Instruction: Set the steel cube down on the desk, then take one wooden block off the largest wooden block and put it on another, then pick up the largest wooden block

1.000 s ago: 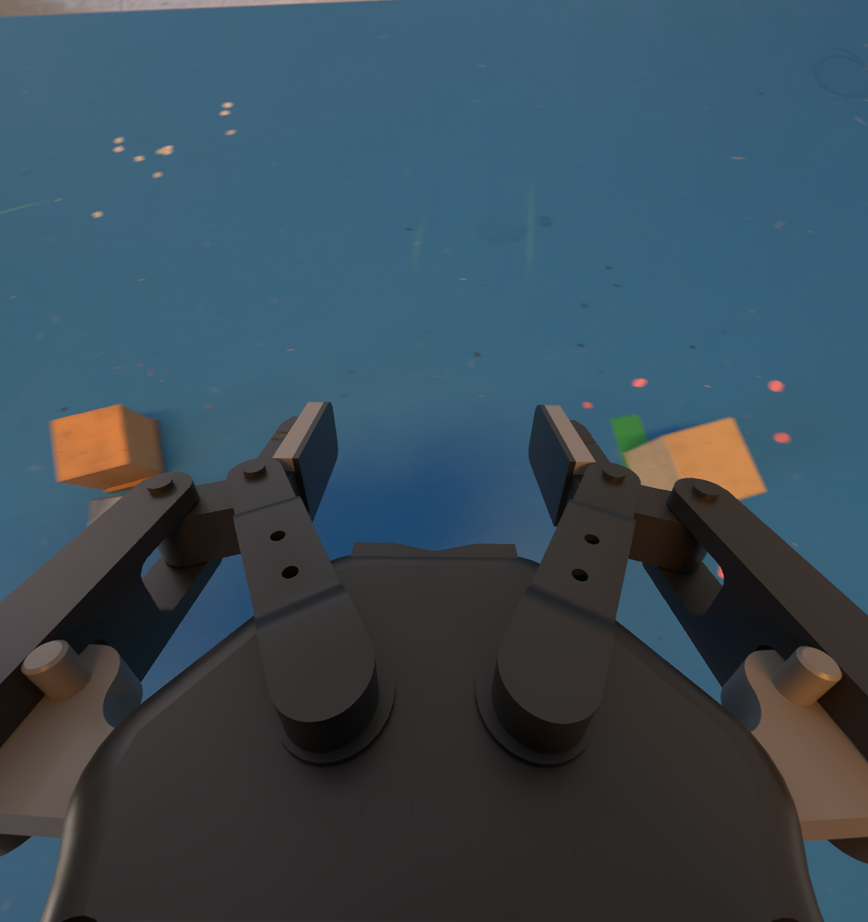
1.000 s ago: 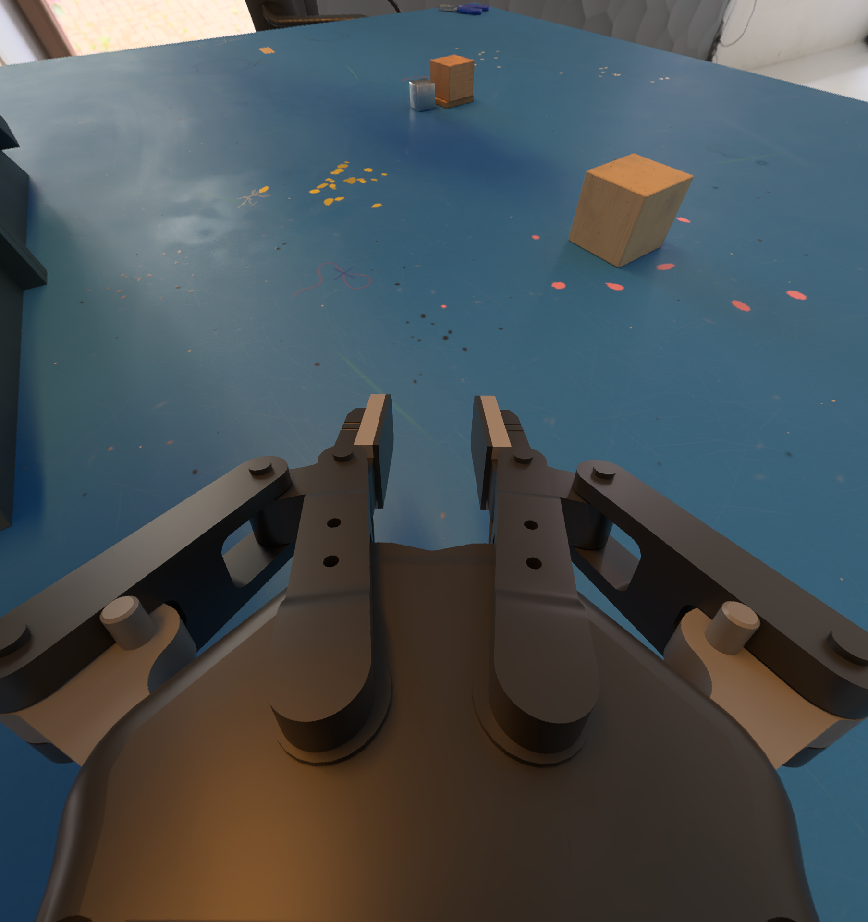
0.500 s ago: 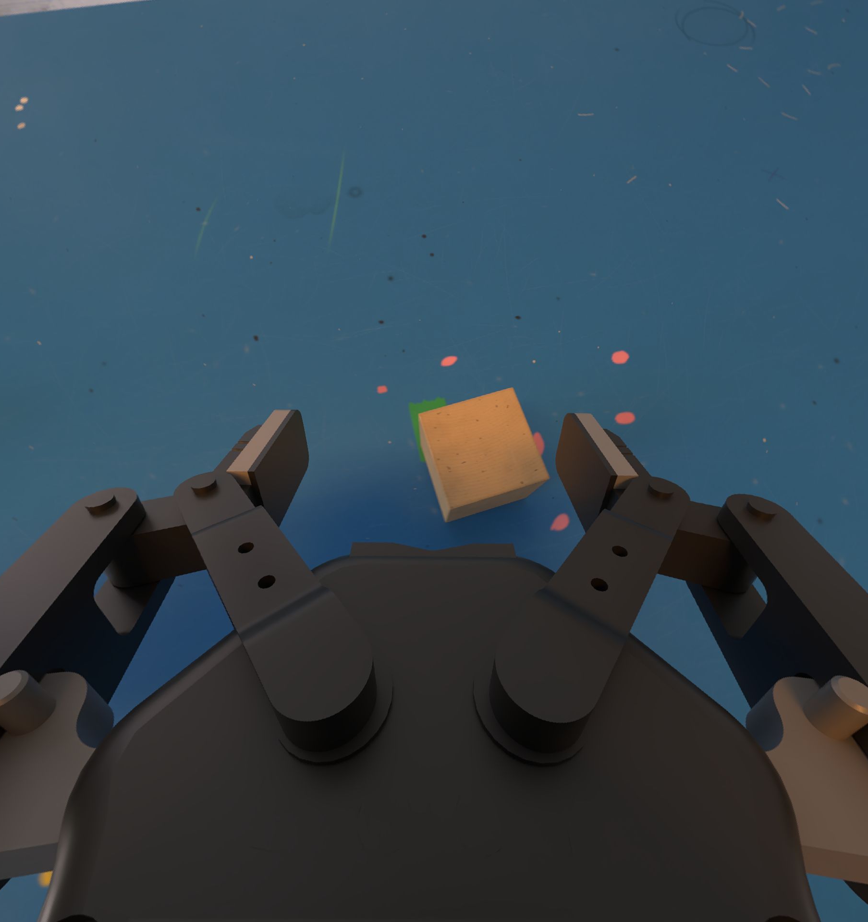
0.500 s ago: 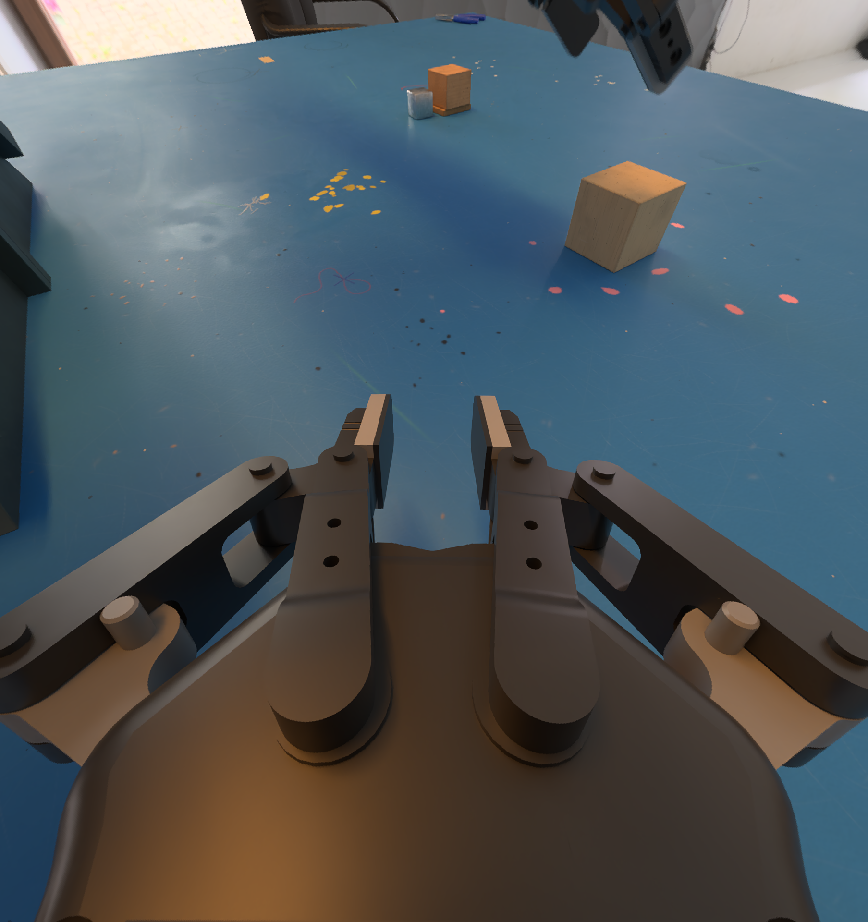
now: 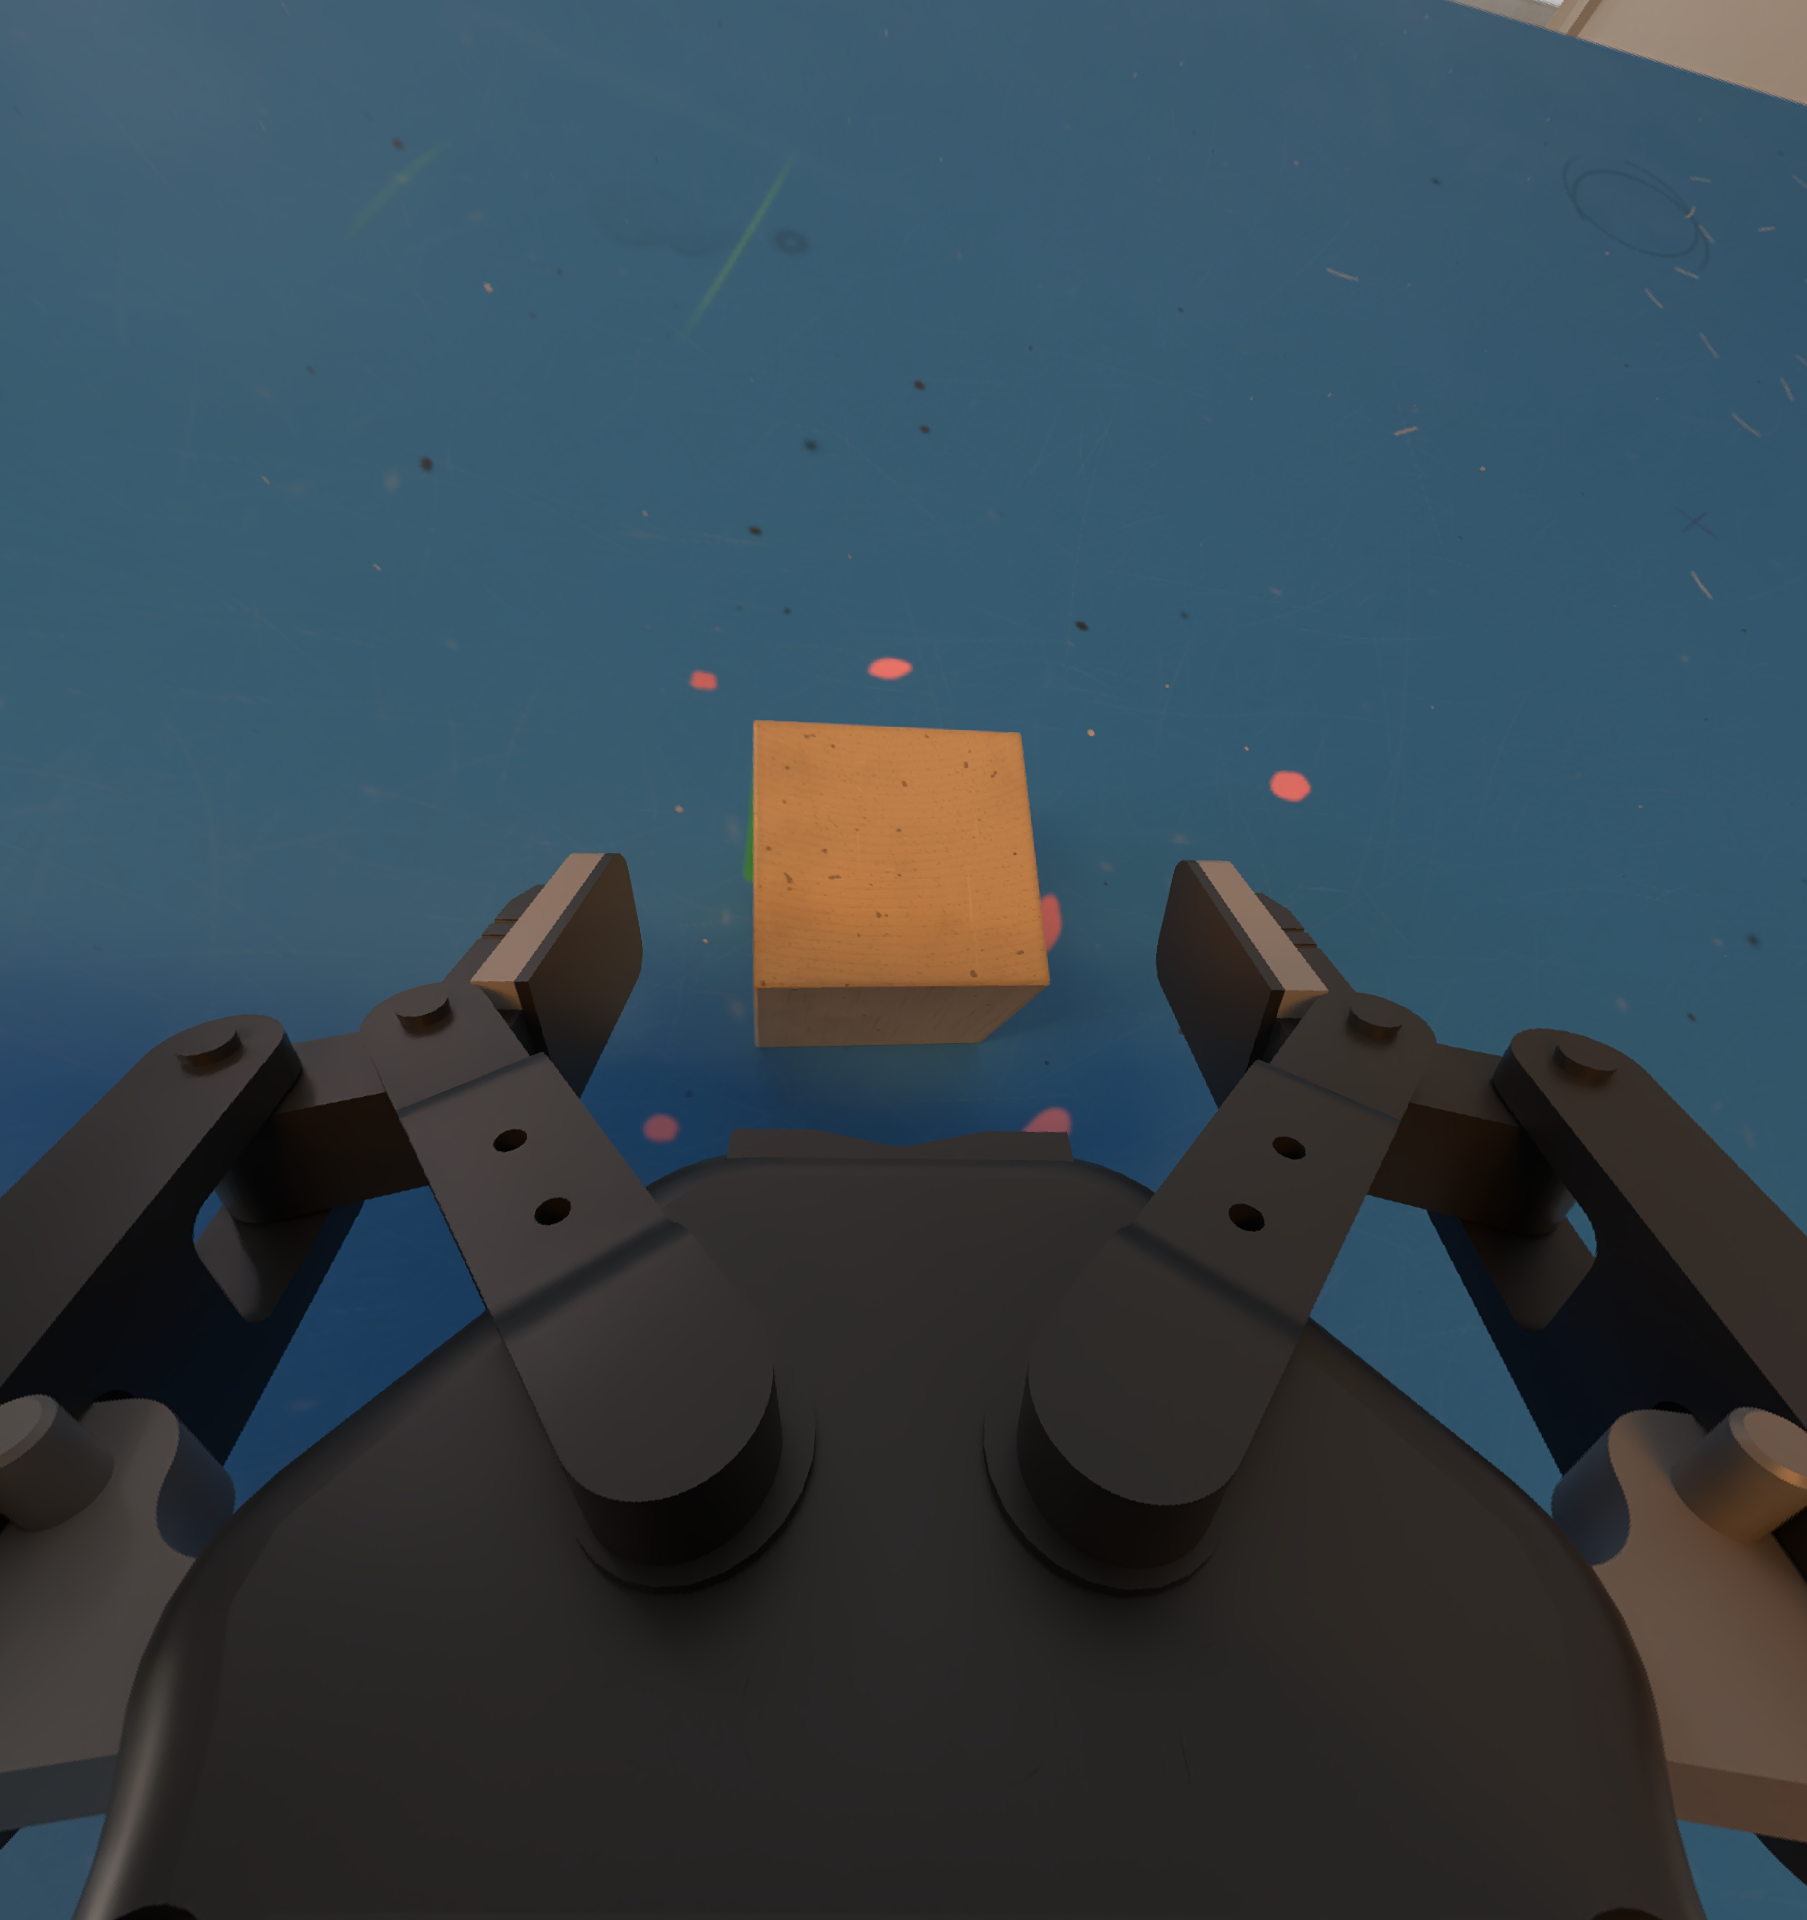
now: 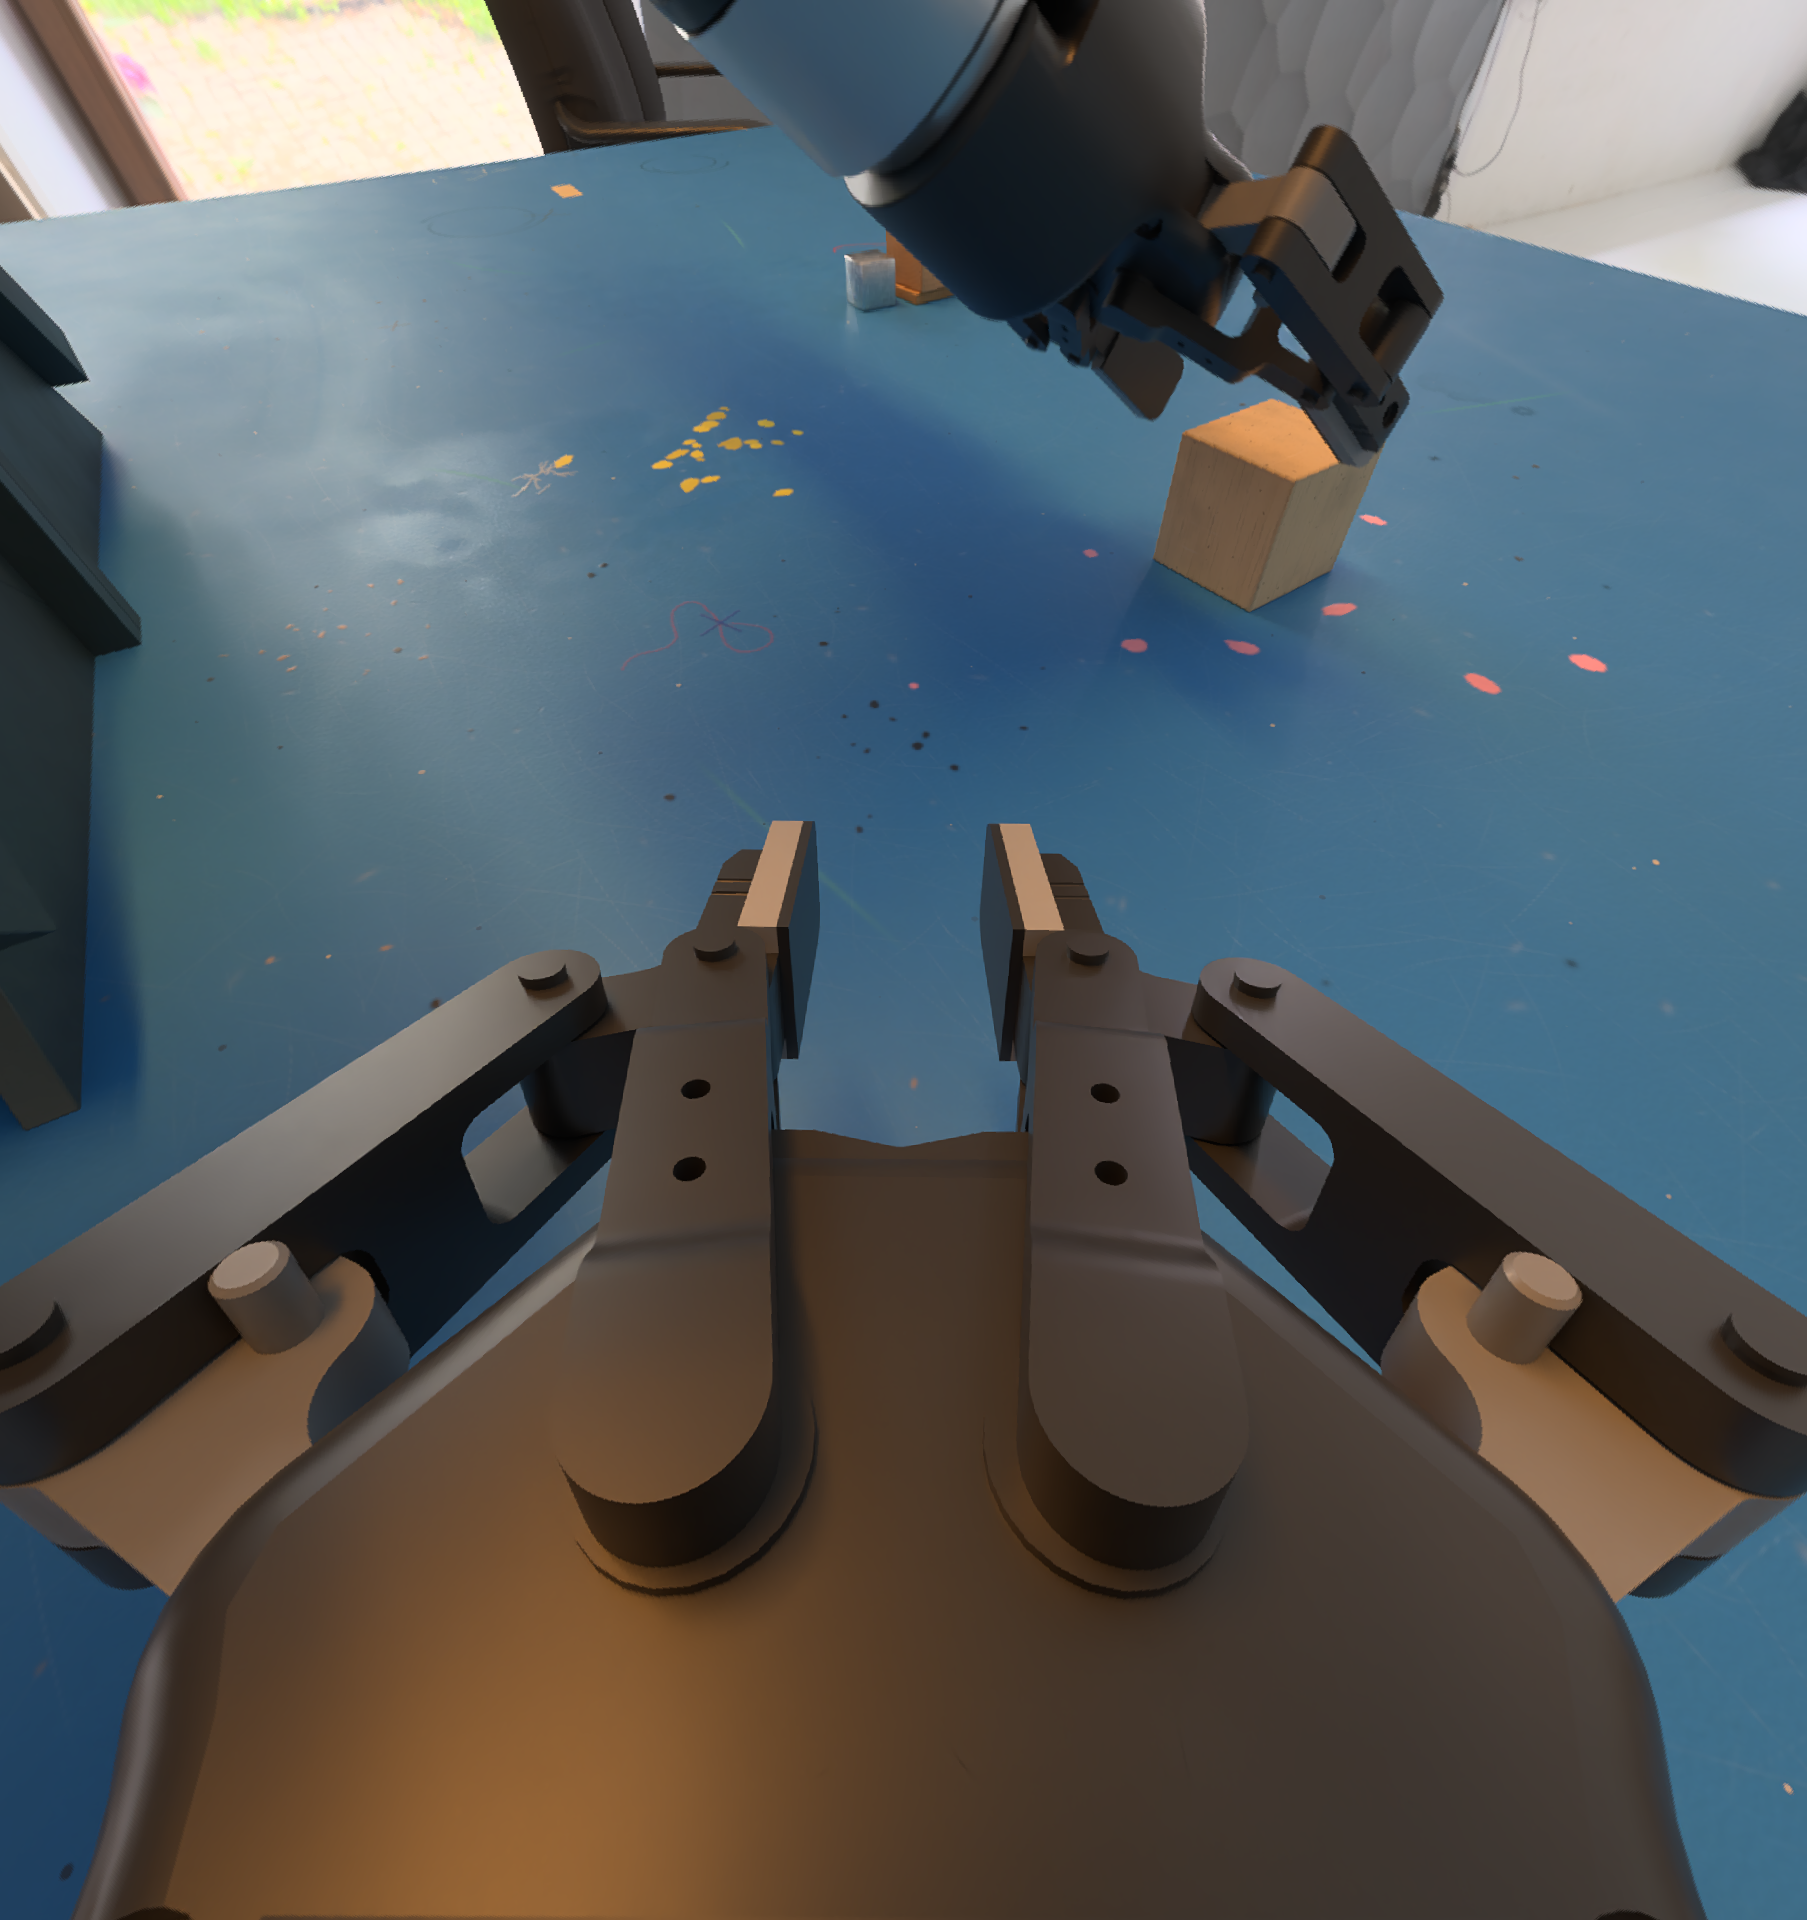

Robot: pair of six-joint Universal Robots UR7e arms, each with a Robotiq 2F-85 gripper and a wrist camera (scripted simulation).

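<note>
The largest wooden block (image 5: 894,862) stands alone on the blue desk (image 5: 982,364). My left gripper (image 5: 899,940) is open and hovers just above it, fingers on either side of it, not touching. In the right wrist view the same block (image 6: 1254,501) sits at the right with the left gripper (image 6: 1254,405) over it. The steel cube (image 6: 870,278) stands on the desk at the far side, beside a smaller wooden stack (image 6: 914,278) that the left arm partly hides. My right gripper (image 6: 899,914) is open part way and empty, low over the desk.
A dark shelf-like structure (image 6: 16,623) stands at the left edge in the right wrist view. The left arm (image 6: 982,135) reaches in from the top. Paint spots mark the desk. A green patch (image 5: 748,847) shows at the block's left edge.
My left gripper has swung over the largest wooden block, centred it between its fingers and come closer. My right gripper has stayed nearly still.
</note>
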